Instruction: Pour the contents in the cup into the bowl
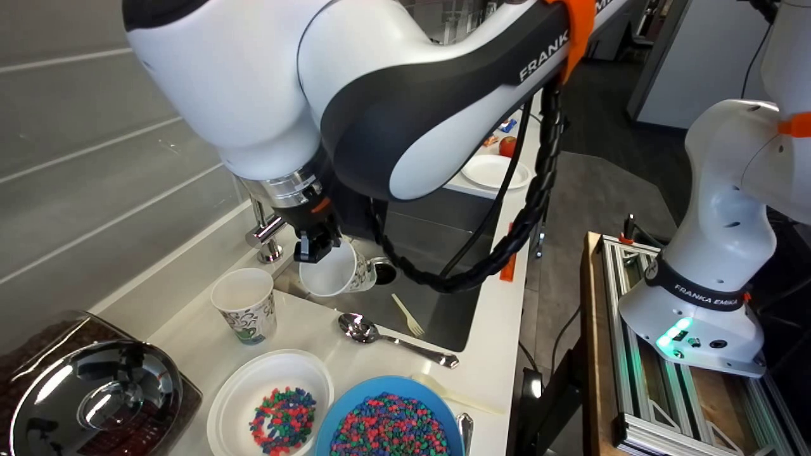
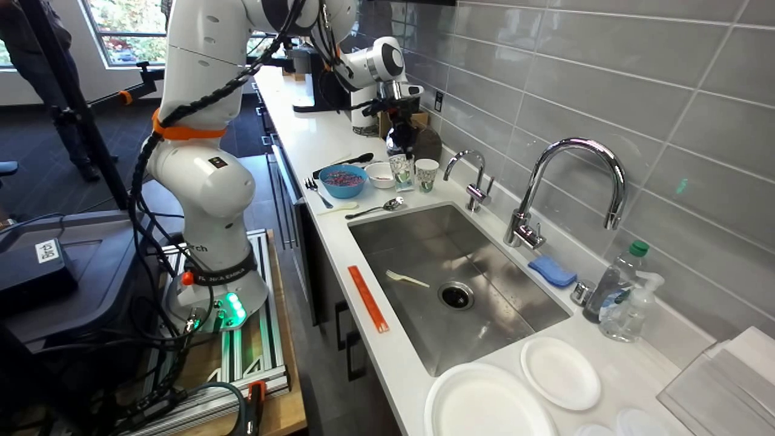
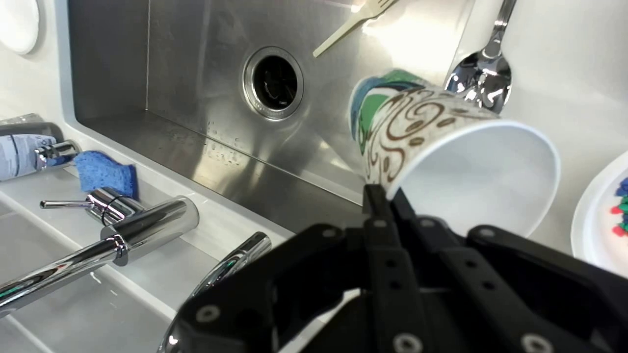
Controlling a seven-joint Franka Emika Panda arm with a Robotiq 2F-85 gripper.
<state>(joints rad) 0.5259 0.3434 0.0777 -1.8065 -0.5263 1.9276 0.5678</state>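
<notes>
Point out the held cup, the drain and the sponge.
Held cup (image 3: 427,127): wrist view, on its printed outer wall.
Drain (image 3: 275,82): wrist view, on its dark opening.
Sponge (image 2: 552,270): in an exterior view, on its blue upper face.

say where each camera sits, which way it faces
An exterior view: high by the jar, facing the sink; arm, gripper, base show.
An exterior view: high by the big plate, facing across the sink; same parts show.
Wrist view: behind the fingers, facing the held cup and sink; only gripper shows.
Both exterior views share sink, held cup, spoon.
</notes>
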